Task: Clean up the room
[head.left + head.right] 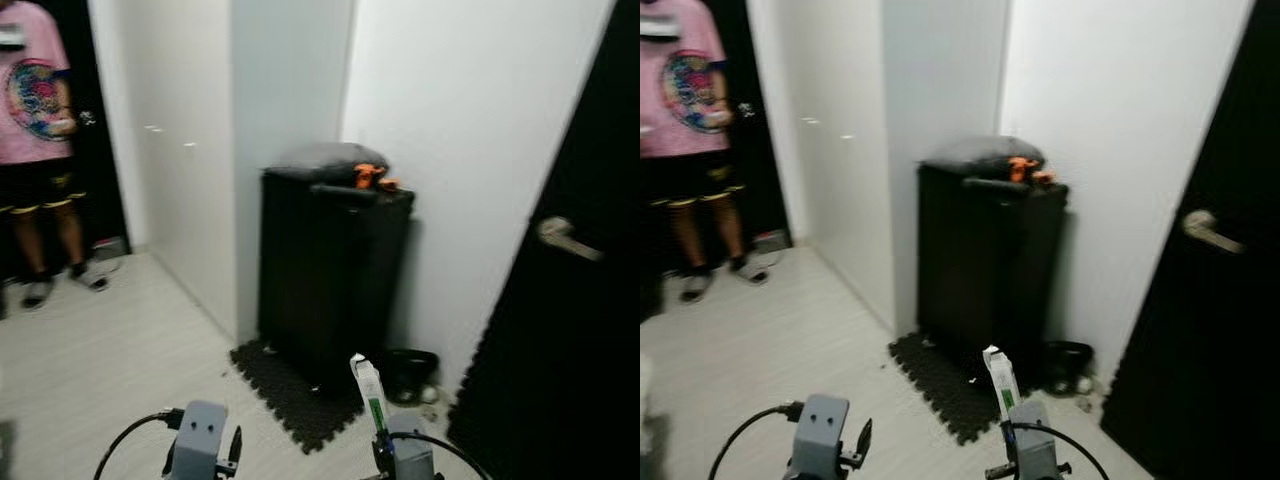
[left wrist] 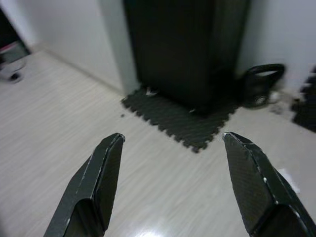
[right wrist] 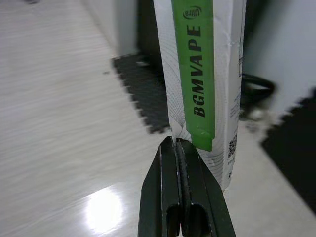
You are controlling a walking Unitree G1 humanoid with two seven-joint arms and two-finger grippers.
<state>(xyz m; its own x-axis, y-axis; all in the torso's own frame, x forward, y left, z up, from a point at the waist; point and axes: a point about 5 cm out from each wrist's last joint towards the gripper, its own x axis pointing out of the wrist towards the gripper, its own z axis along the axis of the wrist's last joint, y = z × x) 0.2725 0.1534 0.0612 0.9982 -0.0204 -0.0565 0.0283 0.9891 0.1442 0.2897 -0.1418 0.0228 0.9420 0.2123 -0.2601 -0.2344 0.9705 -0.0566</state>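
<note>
Carton [image 1: 369,392], white with green stripe, stands upright at lower centre-right, pinched at its base by right gripper [image 3: 178,148]. Small black kettlebell [image 1: 412,372] sits just beyond, right of carton top. Left gripper [image 2: 173,140] spread, empty, farther away.

Looks like I'm in a home hallway: pale wood floor [image 1: 90,360], white walls [image 1: 470,120], black door [image 1: 570,330] with lever handle [image 1: 566,236], black cabinet [image 1: 330,270] on a foam mat [image 1: 290,390].

White box [image 3: 200,74] w/ green strip: reads "BGMVAPE"; small logo above, illegible.
</note>
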